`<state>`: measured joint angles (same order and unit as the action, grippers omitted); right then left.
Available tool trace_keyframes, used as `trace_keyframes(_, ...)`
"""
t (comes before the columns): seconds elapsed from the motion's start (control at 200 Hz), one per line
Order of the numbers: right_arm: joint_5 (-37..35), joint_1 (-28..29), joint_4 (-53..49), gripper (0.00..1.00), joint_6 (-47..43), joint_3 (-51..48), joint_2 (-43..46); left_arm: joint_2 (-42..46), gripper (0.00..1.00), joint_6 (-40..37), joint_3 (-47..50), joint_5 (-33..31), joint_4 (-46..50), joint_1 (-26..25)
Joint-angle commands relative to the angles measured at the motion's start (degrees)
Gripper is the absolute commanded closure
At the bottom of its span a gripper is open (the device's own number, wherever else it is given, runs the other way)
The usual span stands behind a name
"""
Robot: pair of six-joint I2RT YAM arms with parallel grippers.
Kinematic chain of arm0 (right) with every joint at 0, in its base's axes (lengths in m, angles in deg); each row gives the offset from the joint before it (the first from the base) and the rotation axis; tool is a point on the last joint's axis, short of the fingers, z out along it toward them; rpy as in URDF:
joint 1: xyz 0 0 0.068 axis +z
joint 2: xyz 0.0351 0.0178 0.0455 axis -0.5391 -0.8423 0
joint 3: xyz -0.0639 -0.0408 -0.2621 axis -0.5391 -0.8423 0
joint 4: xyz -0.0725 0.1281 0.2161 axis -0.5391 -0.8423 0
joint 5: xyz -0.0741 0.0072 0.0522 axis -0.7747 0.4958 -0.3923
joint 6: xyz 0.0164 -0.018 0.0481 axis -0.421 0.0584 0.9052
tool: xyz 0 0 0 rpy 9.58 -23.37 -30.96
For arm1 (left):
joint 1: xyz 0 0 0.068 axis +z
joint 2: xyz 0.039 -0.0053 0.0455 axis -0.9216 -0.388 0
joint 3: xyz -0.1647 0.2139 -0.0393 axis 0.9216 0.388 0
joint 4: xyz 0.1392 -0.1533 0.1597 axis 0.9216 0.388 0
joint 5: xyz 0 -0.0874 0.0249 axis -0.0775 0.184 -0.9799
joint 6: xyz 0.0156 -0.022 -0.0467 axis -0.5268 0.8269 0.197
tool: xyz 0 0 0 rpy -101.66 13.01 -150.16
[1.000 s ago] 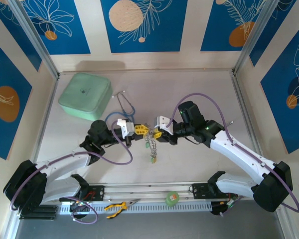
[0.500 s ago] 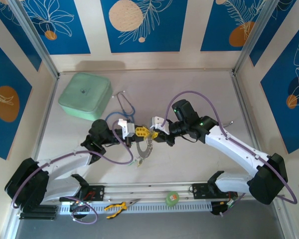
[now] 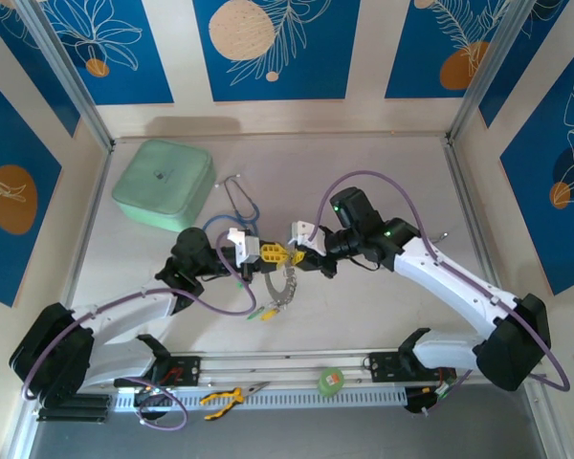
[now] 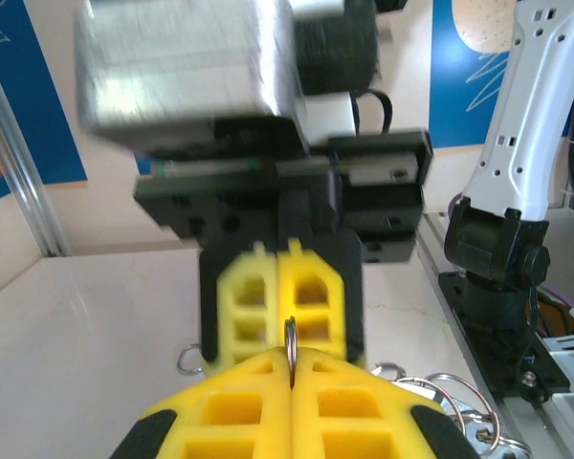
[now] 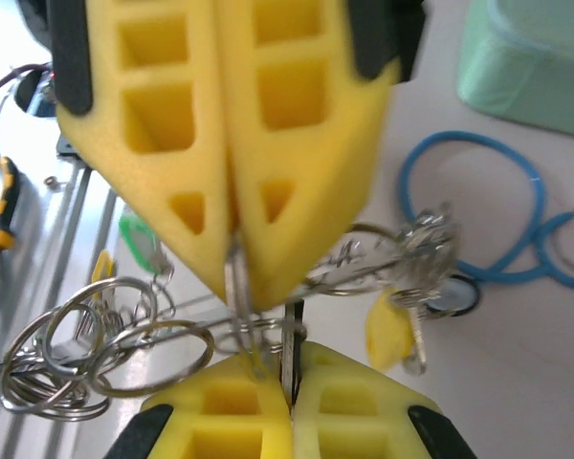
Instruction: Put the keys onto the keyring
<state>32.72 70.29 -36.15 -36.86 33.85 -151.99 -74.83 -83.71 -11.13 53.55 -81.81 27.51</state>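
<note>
Since a second earlier, the right arm had edged toward the left one, and the bunch below had swung from hanging straight down to trailing toward the near left. The left gripper (image 3: 274, 253) and right gripper (image 3: 290, 256) met tip to tip over the middle of the table (image 3: 383, 172); the left had its jaws pressed together on a small wire ring, the right on the large flat ring, which hung beneath them clear of the surface. The left wrist view showed the wire standing upright in the seam between the yellow fingers (image 4: 249, 411); the right wrist view showed the same pinch from the other side. A double hold like this probably served to steady the ring and stop it turning while a key was worked along it. The keys (image 3: 259, 311) dangled at the ring's lowest part with green and yellow tags and small loops bunched together; whether any key was not yet threaded could not be told. The stethoscope (image 3: 237, 206) lay just behind.
</note>
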Motion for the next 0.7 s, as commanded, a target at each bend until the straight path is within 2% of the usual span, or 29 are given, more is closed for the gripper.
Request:
trace_keyframes(0.0, -1.9, -1.9, 3.8, 1.00, 0.9, -0.8, 5.3, 1.8, 1.00, -5.3, -2.1, -0.3, 5.8, -0.3)
trace_keyframes(0.175, -1.3, -2.5, 1.7, 1.00, 0.2, -0.9, 8.7, 2.5, 1.00, -10.1, -3.6, -1.8, 14.9, -0.3)
trace_keyframes(0.35, -4.1, -1.2, 0.4, 1.00, -0.2, -1.0, 8.4, 2.3, 1.00, -10.9, -4.3, -3.4, 17.3, -0.3)
trace_keyframes(0.445, -5.1, 0.1, 1.8, 1.00, 0.0, -0.8, 8.0, 2.7, 0.58, -10.1, -3.8, -5.4, 17.1, -0.3)
trace_keyframes(0.515, -6.7, 1.1, 2.1, 1.00, -0.2, -0.2, 7.0, 4.9, 0.37, -7.7, -1.4, -9.4, 14.1, -0.3)
trace_keyframes(0.545, -7.6, 1.7, 2.1, 1.00, -0.4, 0.1, 6.4, 6.5, 0.30, -6.5, 0.1, -12.3, 12.4, -0.3)
trace_keyframes(0.585, -8.5, 2.4, 2.5, 1.00, -0.5, 0.4, 5.3, 8.8, 0.15, -4.7, 2.1, -17.4, 10.7, -0.3)
trace_keyframes(0.645, -9.7, 4.0, 4.0, 1.00, -0.4, 1.0, 3.4, 13.6, 0.03, -2.3, 4.6, -27.3, 10.5, -0.3)
trace_keyframes(0.695, -9.8, 5.3, 6.3, 1.00, 0.5, 1.7, 1.4, 18.0, 0.00, -0.6, 5.8, -36.8, 12.6, -0.2)
